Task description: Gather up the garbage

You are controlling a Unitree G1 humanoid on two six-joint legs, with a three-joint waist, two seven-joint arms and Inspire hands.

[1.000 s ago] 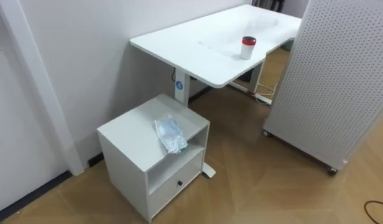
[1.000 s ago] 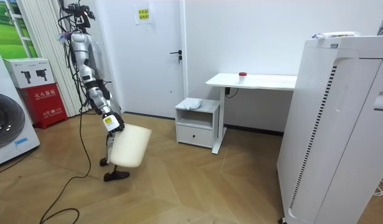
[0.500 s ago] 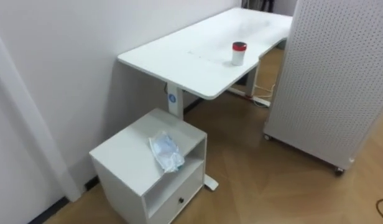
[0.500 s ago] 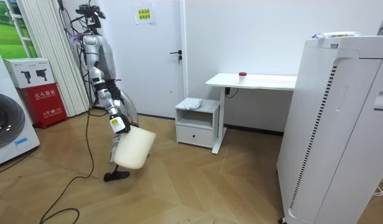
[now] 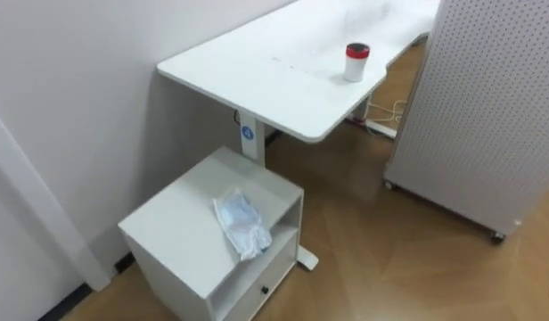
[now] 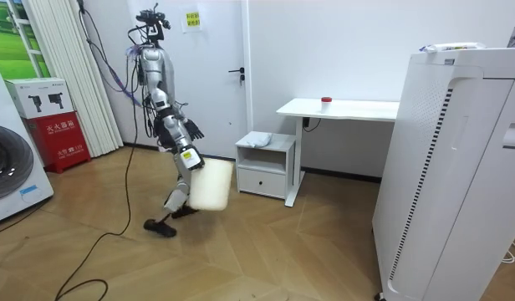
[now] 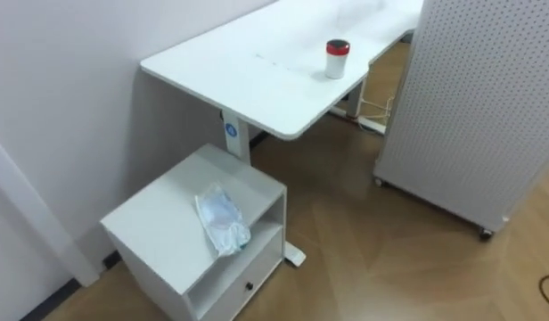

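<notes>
A crumpled clear plastic bag [image 5: 241, 223] lies on top of a low white cabinet [image 5: 172, 223] beside the wall. In the room view I stand mid-stride a little to the left of that cabinet [image 6: 266, 163], facing it. A cream waste bin [image 6: 211, 186] hangs tilted at knee height from my right hand [image 6: 187, 158], which is curled on its rim. My left hand [image 6: 192, 130] is held out in front of my waist with its fingers spread and holds nothing.
A white desk [image 5: 274, 76] stands past the cabinet with a red-lidded white cup [image 5: 356, 62] on it. A tall white perforated unit on wheels [image 5: 493, 107] stands to the right. Wooden floor lies between them. A door [image 6: 216, 75] is behind me.
I have walked toward the cabinet with the bin; in the room view I moved right. In the eye views the cabinet and bag sit closer, from my own motion.
</notes>
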